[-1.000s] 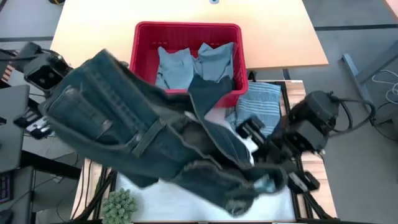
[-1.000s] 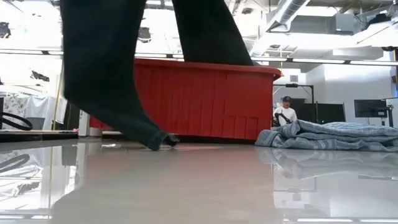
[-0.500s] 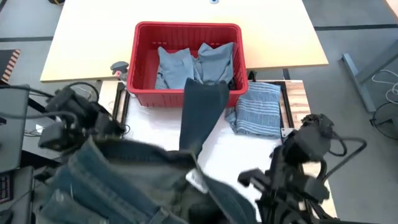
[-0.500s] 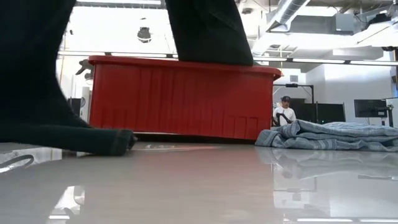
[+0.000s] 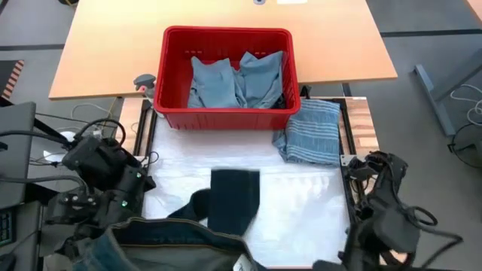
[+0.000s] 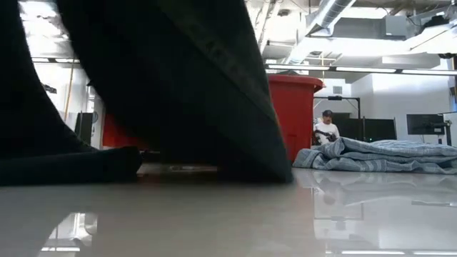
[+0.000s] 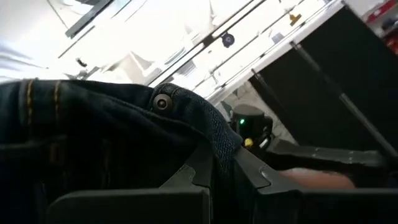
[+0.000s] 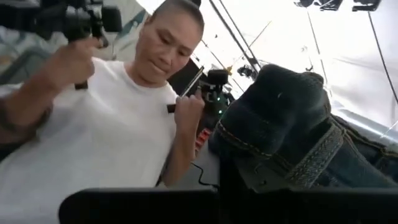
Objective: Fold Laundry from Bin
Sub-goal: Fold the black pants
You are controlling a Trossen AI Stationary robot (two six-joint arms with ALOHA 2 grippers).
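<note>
Red bin [image 5: 172,75], two blue garments [image 5: 235,79].

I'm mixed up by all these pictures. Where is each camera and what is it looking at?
High: above, looking down; bin, jeans, both arms.
Low: at tabletop height, looking across; jeans, bin, no arm.
Left wrist: on that arm; left gripper pinching jeans.
Right wrist: on that arm; right gripper pinching jeans, a person behind.
All share the jeans.
</note>
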